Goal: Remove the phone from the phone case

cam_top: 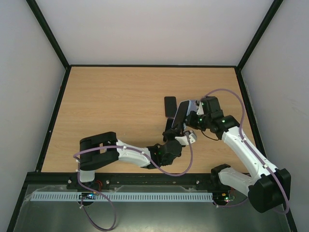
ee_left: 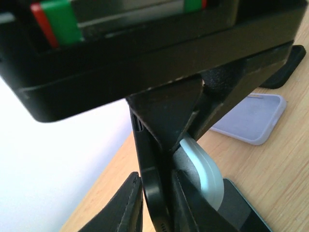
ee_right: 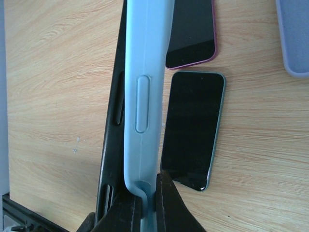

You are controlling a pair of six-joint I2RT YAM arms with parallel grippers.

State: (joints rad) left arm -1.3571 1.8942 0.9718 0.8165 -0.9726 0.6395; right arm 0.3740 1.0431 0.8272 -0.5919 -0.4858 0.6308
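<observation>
A black phone (ee_left: 153,193) stands on edge above the table, half peeled out of a light blue phone case (ee_right: 145,72). My left gripper (ee_left: 155,177) is closing on the phone's lower edge, one finger at each face. My right gripper (ee_right: 145,191) is shut on the rim of the case, which bows away from the phone (ee_right: 112,121) beside it. In the top view the two grippers meet over the right middle of the table, the left gripper (cam_top: 174,138) below the tilted phone (cam_top: 179,116) and the right gripper (cam_top: 189,131) beside it.
On the wooden table (cam_top: 111,106) under the grippers lie a dark phone with a teal rim (ee_right: 193,130), a dark phone with a pink rim (ee_right: 190,34) and a lilac case (ee_left: 251,121). Walls with black edges enclose the table.
</observation>
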